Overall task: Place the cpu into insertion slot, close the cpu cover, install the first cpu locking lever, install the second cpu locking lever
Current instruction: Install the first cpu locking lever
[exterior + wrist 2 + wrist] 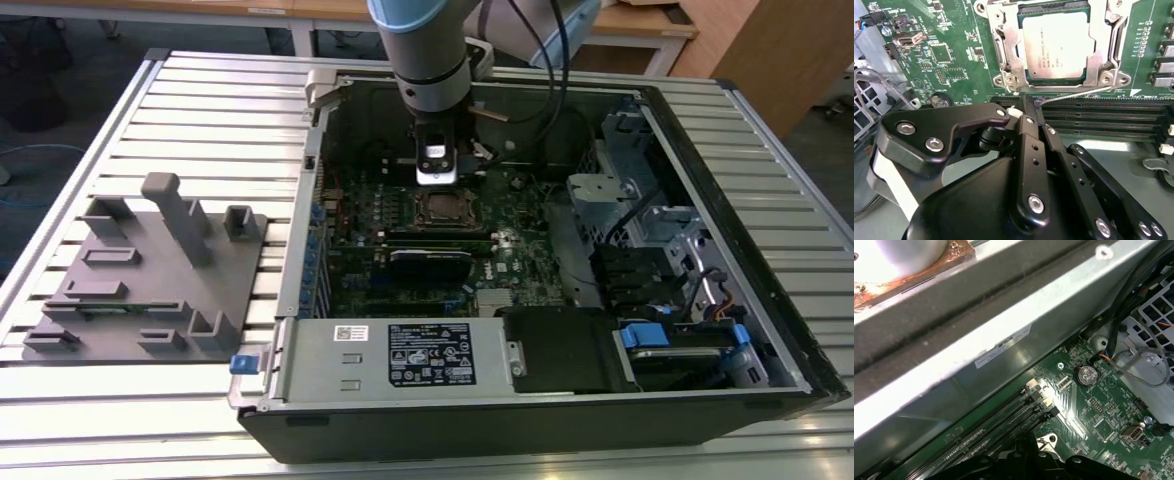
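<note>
Cpu (1054,42) is sitting in insertion slot (1054,8) under cpu cover (1005,47); closed end effector (1030,106) is perhaps touching thin lever (1079,94)

The arm (424,50) is a thick round tube, silver-grey, with a pale blue cap at its upper joint and a darker grey band lower down. Black cables (553,70) hang beside it in the exterior view. A small block with a white, shiny face sits at its lower end. In the second wrist view the gripper (1030,102) is matte black, with a rounded body and flat link bars pinned by silver round-headed screws (1035,202), and a white collar behind.
</note>
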You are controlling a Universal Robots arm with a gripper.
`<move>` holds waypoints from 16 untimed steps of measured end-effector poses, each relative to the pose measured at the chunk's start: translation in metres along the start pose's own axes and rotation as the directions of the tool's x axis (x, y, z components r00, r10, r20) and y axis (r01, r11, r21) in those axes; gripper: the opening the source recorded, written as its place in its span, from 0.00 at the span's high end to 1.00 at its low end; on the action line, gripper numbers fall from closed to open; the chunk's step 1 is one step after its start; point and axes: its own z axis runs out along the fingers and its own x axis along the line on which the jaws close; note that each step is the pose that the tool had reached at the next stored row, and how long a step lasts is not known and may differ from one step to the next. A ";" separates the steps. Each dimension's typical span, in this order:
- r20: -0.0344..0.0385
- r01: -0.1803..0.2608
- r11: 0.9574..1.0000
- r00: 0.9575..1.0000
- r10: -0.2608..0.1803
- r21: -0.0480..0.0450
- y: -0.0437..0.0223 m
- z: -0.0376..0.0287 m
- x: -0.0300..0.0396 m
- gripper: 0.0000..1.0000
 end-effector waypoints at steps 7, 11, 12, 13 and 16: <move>0.000 0.000 1.000 1.000 0.000 0.000 0.0011 -0.0046 0.0000 0.90; 0.000 0.000 1.000 1.000 0.000 0.000 -0.0027 -0.0066 0.0052 0.90; 0.000 0.000 1.000 1.000 0.000 0.000 -0.0034 -0.0069 0.0062 0.90; 0.000 0.000 1.000 1.000 0.000 0.000 -0.0040 -0.0071 0.0071 0.90; 0.000 0.000 1.000 1.000 0.000 0.000 -0.0066 -0.0083 0.0110 0.90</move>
